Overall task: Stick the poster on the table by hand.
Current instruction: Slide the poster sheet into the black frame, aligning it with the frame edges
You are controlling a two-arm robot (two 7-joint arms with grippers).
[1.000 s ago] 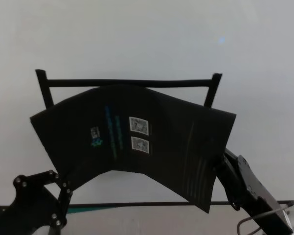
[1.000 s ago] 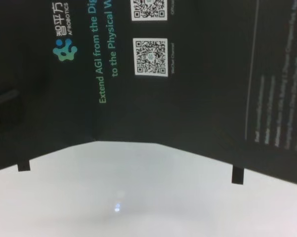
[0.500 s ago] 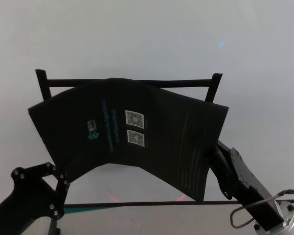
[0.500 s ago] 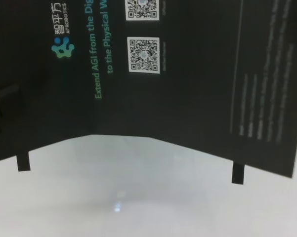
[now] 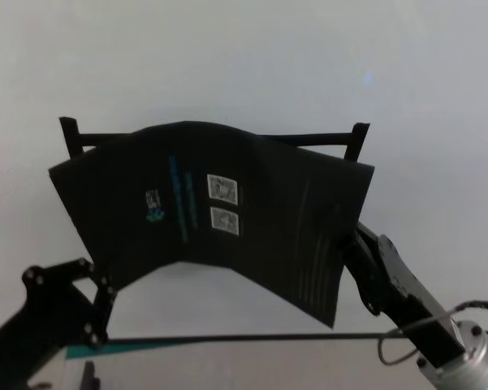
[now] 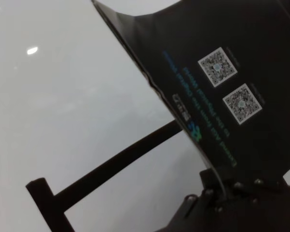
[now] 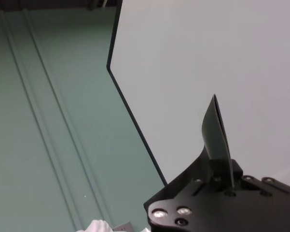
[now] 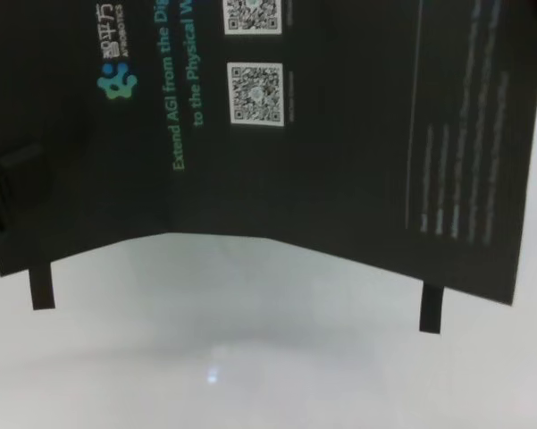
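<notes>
Glossy white table (image 5: 244, 73) fills my view, its narrow black tape strips (image 5: 308, 138) framing the target. I have the large thin black poster (image 5: 219, 211) raised above that frame, sagging mid-sheet. My left gripper (image 6: 217, 191) is clamped on its left edge and my right gripper (image 7: 222, 181) on its right edge, I judge to keep it spread for lowering.

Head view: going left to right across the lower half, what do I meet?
left gripper → logo → teal text → QR codes → right gripper, the middle three printed marks on the poster.
</notes>
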